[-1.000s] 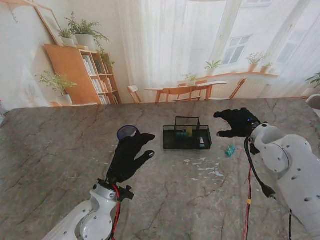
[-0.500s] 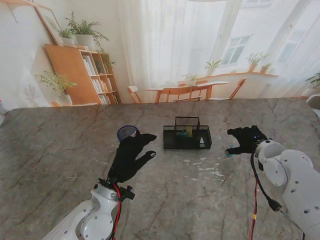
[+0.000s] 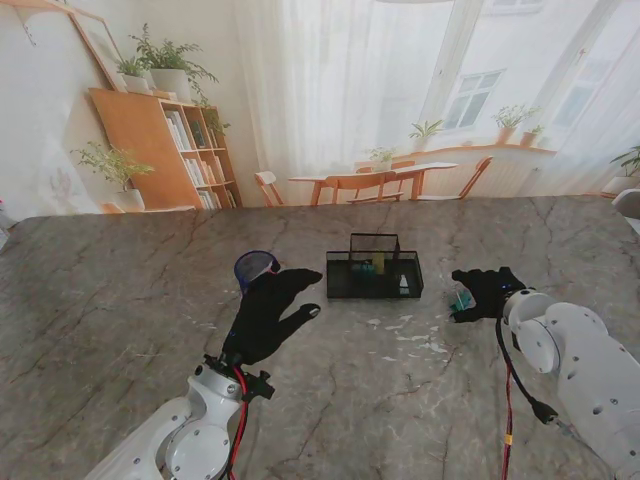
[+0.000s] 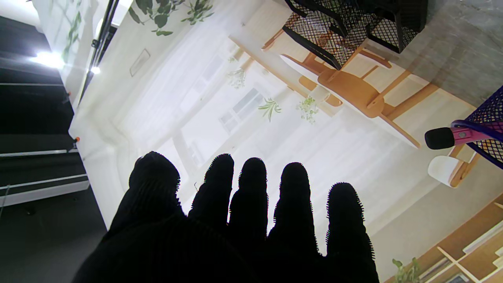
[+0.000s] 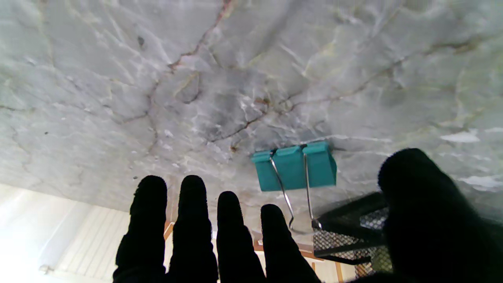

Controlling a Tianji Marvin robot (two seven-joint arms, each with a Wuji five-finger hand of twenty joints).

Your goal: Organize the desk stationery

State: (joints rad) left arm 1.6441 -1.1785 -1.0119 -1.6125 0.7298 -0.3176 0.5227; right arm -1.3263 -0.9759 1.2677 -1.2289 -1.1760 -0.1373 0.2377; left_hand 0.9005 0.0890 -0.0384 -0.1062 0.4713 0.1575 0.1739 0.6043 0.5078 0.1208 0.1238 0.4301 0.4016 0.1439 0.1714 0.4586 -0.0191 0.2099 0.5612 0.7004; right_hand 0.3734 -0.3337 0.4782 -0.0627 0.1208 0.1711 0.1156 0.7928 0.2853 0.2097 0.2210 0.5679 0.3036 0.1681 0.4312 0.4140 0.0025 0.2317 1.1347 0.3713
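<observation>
I see the grey veined marble table (image 3: 120,300), with the black wire-mesh desk organiser (image 3: 374,272) mid-table. My left hand (image 3: 265,315) hovers spread and empty. My right hand (image 3: 487,292), fingers apart, holds nothing over the small teal binder clip (image 5: 294,166) lying just right of the organiser.

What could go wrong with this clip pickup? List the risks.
1. The teal binder clip lies flat on the marble table, with the right hand open over it; the fingers may push it away rather than pinch it.
2. The black mesh organizer stands close by, so the thumb could knock it.
</observation>
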